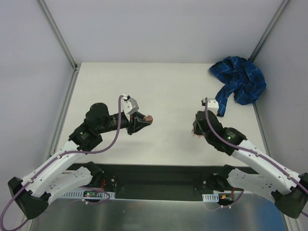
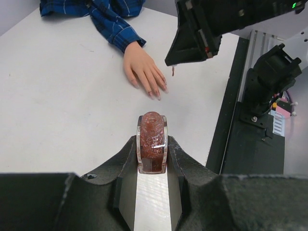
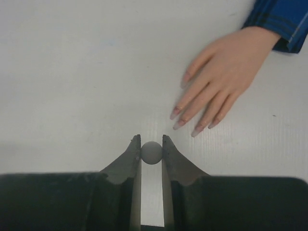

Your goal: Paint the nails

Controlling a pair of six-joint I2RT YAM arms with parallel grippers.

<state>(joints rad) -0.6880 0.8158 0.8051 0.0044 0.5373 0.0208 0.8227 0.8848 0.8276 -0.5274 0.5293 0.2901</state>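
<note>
The fake hand [image 3: 226, 67] lies palm down on the white table, with its blue plaid sleeve [image 1: 240, 79] trailing to the back right. Its long pinkish nails [image 3: 179, 124] point toward my right gripper [image 3: 152, 145]. That gripper is shut on a round white cap [image 3: 152, 152], a little short of the fingertips. In the left wrist view the cap's brush tip [image 2: 173, 72] hangs just right of the hand [image 2: 139, 67]. My left gripper [image 2: 152, 144] is shut on the open bottle [image 2: 152, 139] of reddish glitter polish, at table centre-left [image 1: 144, 119]. The hand is mostly hidden under my right gripper [image 1: 197, 129] in the top view.
The white table [image 1: 163, 86] is walled by pale panels with metal rails on the left and right. A black base strip [image 1: 159, 178] runs along the near edge between the arm mounts. The bunched sleeve fills the back right corner.
</note>
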